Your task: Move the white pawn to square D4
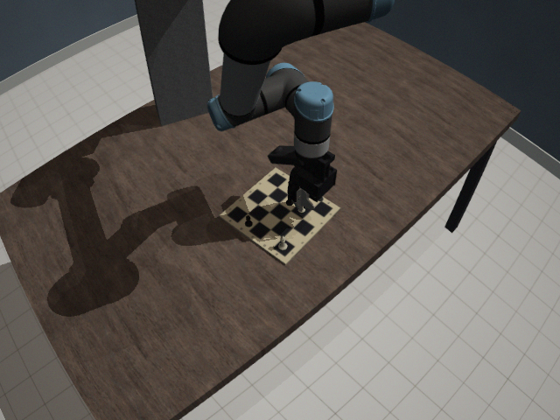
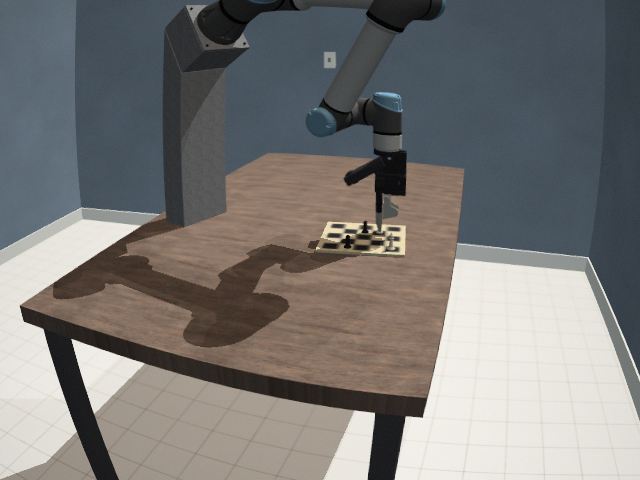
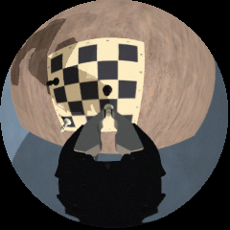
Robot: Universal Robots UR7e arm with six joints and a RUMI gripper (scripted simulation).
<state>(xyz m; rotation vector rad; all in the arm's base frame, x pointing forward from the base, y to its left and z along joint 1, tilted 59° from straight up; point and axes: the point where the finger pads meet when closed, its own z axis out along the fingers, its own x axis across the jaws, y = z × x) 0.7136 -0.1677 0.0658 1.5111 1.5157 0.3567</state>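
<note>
My gripper [image 1: 300, 204] [image 2: 378, 227] [image 3: 108, 109] points straight down over the small chessboard [image 1: 270, 220] [image 2: 356, 251] [image 3: 103, 53] and is shut on the white pawn [image 1: 303, 209] [image 3: 109, 110]. The pawn is upright between the fingertips, low over a square near the board's edge on the gripper's side. I cannot tell whether its base touches the board. A black piece [image 2: 365, 226] [image 3: 107, 90] stands one square away from the pawn; in the top view the fingers mostly hide it.
A black pawn [image 1: 248, 220] [image 2: 347, 240] [image 3: 52, 82] stands near the board's left side. A taller white piece [image 1: 283, 244] [image 2: 391, 240] [image 3: 64, 125] stands on a corner square. The robot's grey column [image 1: 174, 59] rises at the table's back.
</note>
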